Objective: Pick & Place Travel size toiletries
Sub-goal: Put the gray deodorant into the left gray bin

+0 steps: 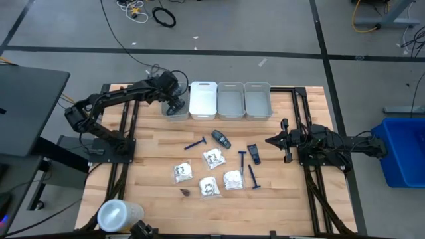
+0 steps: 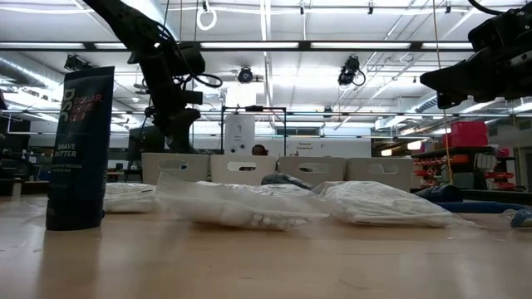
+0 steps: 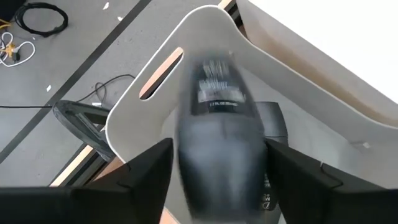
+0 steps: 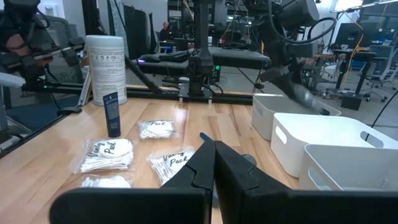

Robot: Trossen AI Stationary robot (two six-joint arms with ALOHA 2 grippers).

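My left gripper [image 1: 174,104] hangs over the leftmost grey bin [image 1: 176,114], fingers open. Between them shows a blurred dark tube with pale print [image 3: 217,124], above the bin's floor. The same tube shows as a slanted streak [image 4: 303,96] in the right wrist view. On the table lie several white packets [image 1: 212,158], three blue razors [image 1: 194,143] and two dark cases [image 1: 221,138]. A small dark tube [image 4: 111,114] stands upright near the packets. My right gripper [image 1: 271,141] waits shut, right of the items. My left gripper's fingers [image 3: 149,171] stand on either side of the dark tube's lower part [image 3: 217,180], pointing down into the bin. Whether they touch it I cannot tell; the tube is blurred while fingers and bin are sharp.
A white bin [image 1: 203,99] and two grey bins [image 1: 230,99] [image 1: 257,99] stand in a row along the far edge beside the leftmost one. A white canister [image 1: 119,216] stands at the near left corner. Bare wood lies between the items and my right gripper.
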